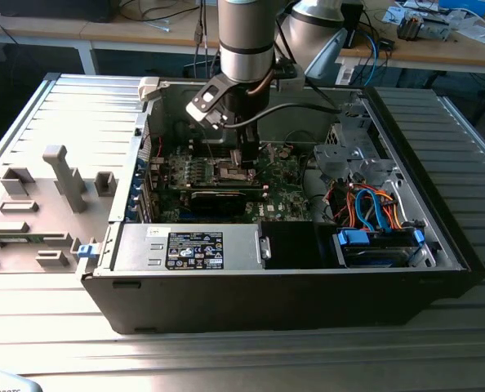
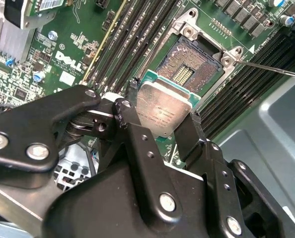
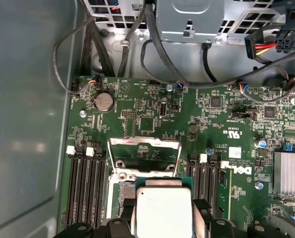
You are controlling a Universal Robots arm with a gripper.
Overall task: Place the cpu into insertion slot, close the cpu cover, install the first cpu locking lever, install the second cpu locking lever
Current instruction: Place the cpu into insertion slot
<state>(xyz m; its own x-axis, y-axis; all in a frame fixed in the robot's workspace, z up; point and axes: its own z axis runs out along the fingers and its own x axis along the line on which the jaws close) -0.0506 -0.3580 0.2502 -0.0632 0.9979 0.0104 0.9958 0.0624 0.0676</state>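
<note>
In the exterior view, at nine o'clock from the open computer case point(image 1: 308, 306), on the exterior view's left, we see a grey parts fixture with upright blocks on the ribbed metal table point(image 1: 226, 359). Along the case's six o'clock edge sits the silver-grey power-supply box point(image 1: 189, 249) with a black label, and at about four o'clock a blue drive bay point(image 1: 379, 245) with orange and blue cables just beside it. The arm point(image 1: 246, 41) comes down from twelve o'clock, and its end effector point(image 1: 244, 167) hangs low over the green board inside the case.

In both wrist views we find the end effector clenched on the cpu point(image 2: 162, 111), with one black finger point(image 2: 130, 119) against each of two opposite edges and the dull silver top facing the cameras. The cpu is held tilted over the near edge of the insertion slot point(image 2: 184, 72), not seated; most of the slot's dark contact field is uncovered, and we cannot tell whether the chip's edge touches the rim. In the first wrist view the cpu cover point(image 3: 145, 148) stands swung open just beyond the slot, between two banks of black memory slots point(image 3: 85, 188). In the second wrist view a thin wire lever point(image 2: 266, 67) runs out from the slot's corner, unlatched
</note>
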